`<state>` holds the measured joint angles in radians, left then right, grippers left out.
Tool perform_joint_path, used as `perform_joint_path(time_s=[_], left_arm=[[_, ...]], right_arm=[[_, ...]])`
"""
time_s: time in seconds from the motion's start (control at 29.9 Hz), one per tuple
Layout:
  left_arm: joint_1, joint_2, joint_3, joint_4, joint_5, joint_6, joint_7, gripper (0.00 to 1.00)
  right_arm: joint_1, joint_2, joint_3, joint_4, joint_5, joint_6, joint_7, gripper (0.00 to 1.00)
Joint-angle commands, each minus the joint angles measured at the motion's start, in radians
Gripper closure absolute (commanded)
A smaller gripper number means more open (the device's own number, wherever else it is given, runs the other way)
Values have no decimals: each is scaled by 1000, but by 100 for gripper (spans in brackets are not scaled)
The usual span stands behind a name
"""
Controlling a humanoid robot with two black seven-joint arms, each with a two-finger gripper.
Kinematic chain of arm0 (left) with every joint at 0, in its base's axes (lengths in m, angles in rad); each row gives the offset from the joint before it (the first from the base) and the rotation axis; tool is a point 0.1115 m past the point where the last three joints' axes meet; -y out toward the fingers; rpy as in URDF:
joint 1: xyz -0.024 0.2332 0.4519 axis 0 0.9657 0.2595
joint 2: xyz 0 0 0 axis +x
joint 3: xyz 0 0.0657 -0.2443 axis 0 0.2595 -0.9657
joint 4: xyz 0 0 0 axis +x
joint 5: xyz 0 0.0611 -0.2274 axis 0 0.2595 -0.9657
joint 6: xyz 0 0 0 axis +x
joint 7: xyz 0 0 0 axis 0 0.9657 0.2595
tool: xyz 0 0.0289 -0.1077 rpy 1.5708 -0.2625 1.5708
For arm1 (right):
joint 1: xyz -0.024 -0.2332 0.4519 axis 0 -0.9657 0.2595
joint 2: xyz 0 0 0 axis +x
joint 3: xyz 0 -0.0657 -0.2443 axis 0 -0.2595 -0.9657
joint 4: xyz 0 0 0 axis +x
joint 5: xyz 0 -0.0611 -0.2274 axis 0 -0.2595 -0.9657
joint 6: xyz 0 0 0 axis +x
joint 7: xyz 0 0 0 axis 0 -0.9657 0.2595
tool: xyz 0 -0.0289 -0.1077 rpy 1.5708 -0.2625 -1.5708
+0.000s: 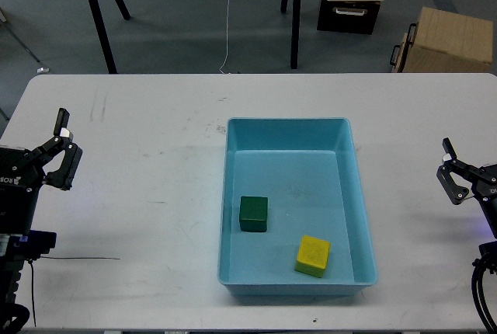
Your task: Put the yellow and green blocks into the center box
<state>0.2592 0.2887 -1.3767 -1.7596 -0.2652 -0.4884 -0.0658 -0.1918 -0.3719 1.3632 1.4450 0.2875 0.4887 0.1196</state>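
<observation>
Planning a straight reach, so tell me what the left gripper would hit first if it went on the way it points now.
The left gripper points up the image, toward the table's far edge. Only bare white table seems to lie ahead, so the way looks free, though depth is uncertain. The blue tray sits off to its right.

Only partial white lettering, roughly "BOR", cut off at the frame edge on the black body of the left arm (17, 181) just behind its jaws; a scrap of white lettering, also cut off, on the right arm's black body; nothing legible anywhere else.
</observation>
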Motion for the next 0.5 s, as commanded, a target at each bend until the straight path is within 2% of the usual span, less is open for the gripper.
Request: perform_joint_path(time_s=[0.0, 0.23, 0.47], left_arm=[[3, -2, 13, 9, 18, 1, 1, 0], [20, -118, 24, 29, 87, 11, -6, 0], [58, -131, -13, 29, 78, 19, -14, 0]], right_arm=[[-2, -1, -1, 3, -1, 0, 0, 0], [-18, -1, 1, 11, -1, 0, -1, 0], [-25, -1, 4, 25, -1, 0, 0, 0]])
